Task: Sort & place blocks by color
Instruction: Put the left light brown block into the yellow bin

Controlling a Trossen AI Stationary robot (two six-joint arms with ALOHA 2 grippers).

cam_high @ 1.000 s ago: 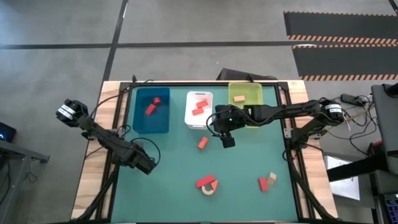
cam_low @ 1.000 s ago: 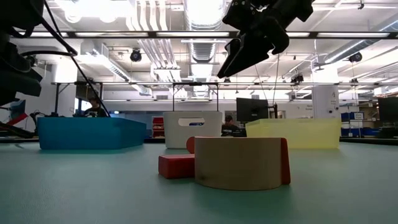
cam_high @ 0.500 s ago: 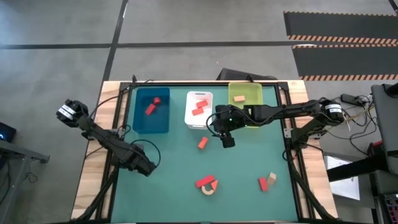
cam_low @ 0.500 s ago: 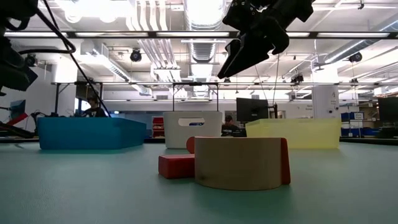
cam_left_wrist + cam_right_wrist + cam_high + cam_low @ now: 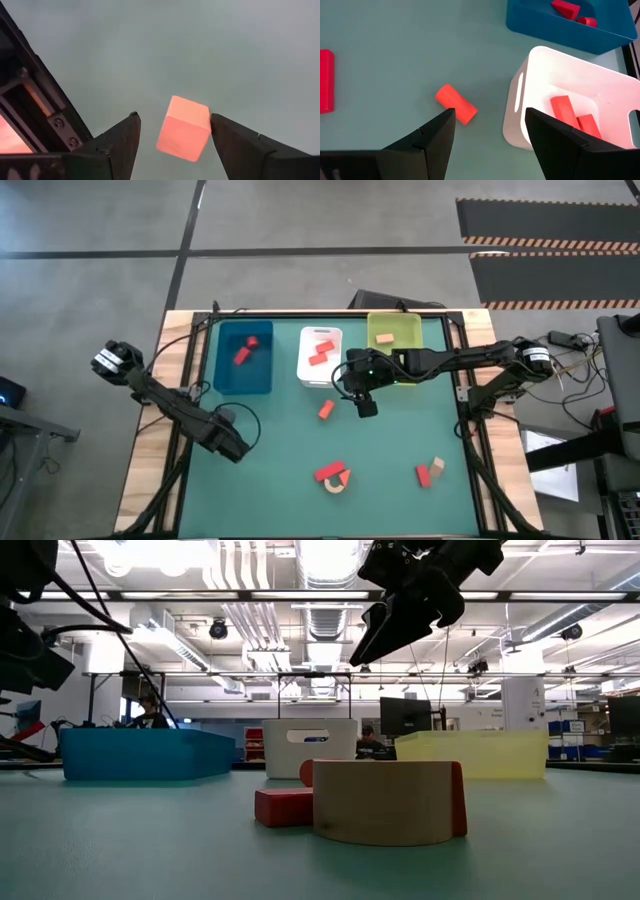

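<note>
My left gripper (image 5: 232, 448) hangs open over the table's left side, pointing down. In the left wrist view (image 5: 174, 116) a red cube (image 5: 183, 128) lies on the mat below, between its fingers; the high view hides the cube under the gripper. My right gripper (image 5: 366, 408) waits open above the middle, near a red cylinder (image 5: 456, 110) lying on its side. A red brick (image 5: 328, 473) and a tan arch (image 5: 385, 802) rest together near the front. A red and a tan block (image 5: 430, 472) lie at the front right.
Three trays stand in a row at the back. The blue tray (image 5: 245, 370) holds red pieces, the white tray (image 5: 321, 377) holds red bricks, and the yellow-green tray (image 5: 394, 340) holds a tan block. Open mat lies between the arms and along the near edge.
My left gripper has rolled about its downward-pointing line while staying over the same spot, still open. The right arm and the blocks have kept still.
</note>
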